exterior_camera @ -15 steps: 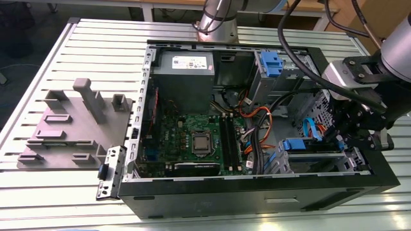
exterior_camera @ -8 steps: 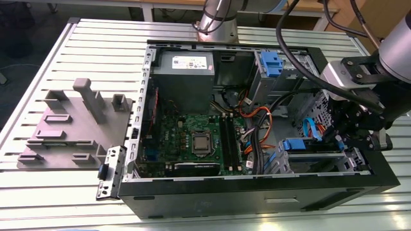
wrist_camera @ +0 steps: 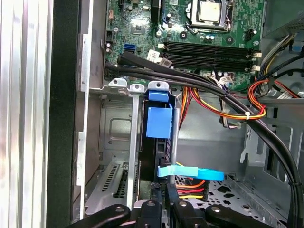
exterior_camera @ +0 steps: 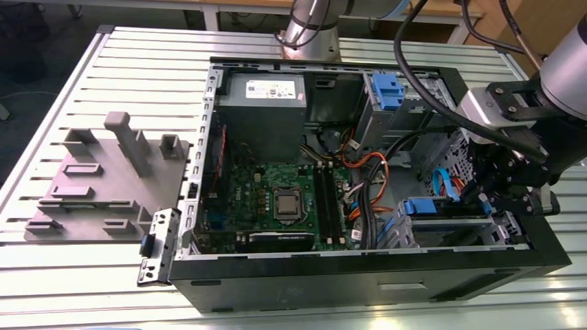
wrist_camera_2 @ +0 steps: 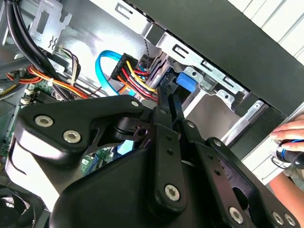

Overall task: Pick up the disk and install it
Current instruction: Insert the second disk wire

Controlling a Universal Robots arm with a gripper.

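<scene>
Inside the open computer case [exterior_camera: 367,275], gripper [wrist_camera: 167,202] jaws nearly closed beside the disk [wrist_camera: 159,121] standing in its bay; loose cables [wrist_camera: 228,102] nearby could snag

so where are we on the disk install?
Mostly done: the disk sits edge-up in its drive cage inside the case, blue rail end showing. The gripper is right at its cabled end, fingers drawn together. Whether it's fully seated can't be told.

No text, label or number can be read anywhere.
</scene>
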